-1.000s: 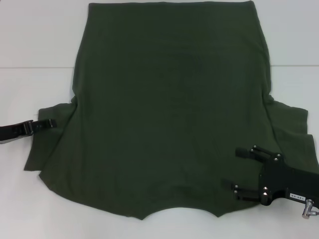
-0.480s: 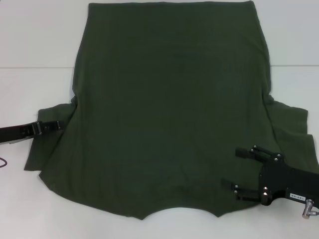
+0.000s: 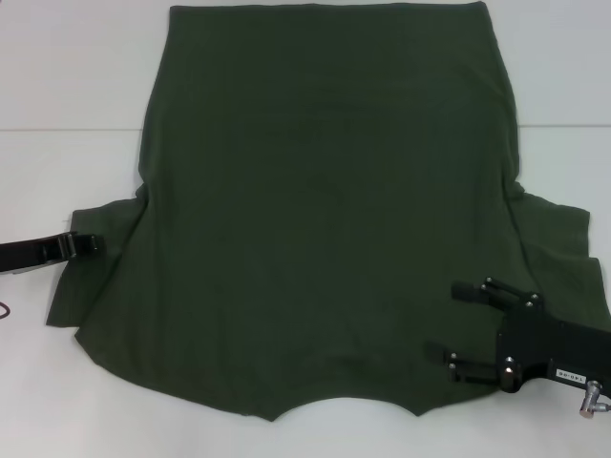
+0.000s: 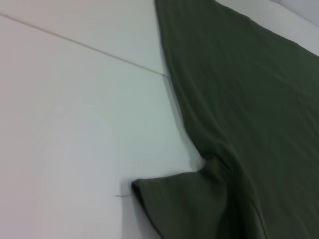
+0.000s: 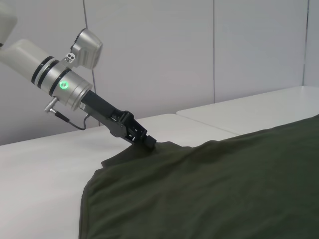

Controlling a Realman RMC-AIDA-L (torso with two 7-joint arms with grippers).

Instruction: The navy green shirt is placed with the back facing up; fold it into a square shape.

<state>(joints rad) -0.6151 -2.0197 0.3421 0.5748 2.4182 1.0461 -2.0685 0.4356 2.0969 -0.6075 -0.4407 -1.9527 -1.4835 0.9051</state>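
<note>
The navy green shirt [image 3: 325, 219] lies spread flat with its plain back up, collar notch at the near edge and hem at the far edge. My left gripper [image 3: 95, 242] is at the outer edge of the left sleeve. In the right wrist view the left gripper [image 5: 148, 142] is closing on that sleeve edge, where the cloth [image 5: 224, 189] rises to its tip. The left wrist view shows the sleeve corner and the shirt's side [image 4: 249, 124]. My right gripper [image 3: 458, 326] stands open over the shirt's near right shoulder, with nothing between its fingers.
The white table [image 3: 67, 95] has a seam line running across it under the shirt. Bare tabletop lies on both sides of the shirt and along the near edge. A pale wall [image 5: 199, 50] stands beyond the table's far side.
The left gripper reached a little farther onto the left sleeve, then drew back slightly toward the sleeve's edge. The right gripper and the shirt's outline have not moved.
</note>
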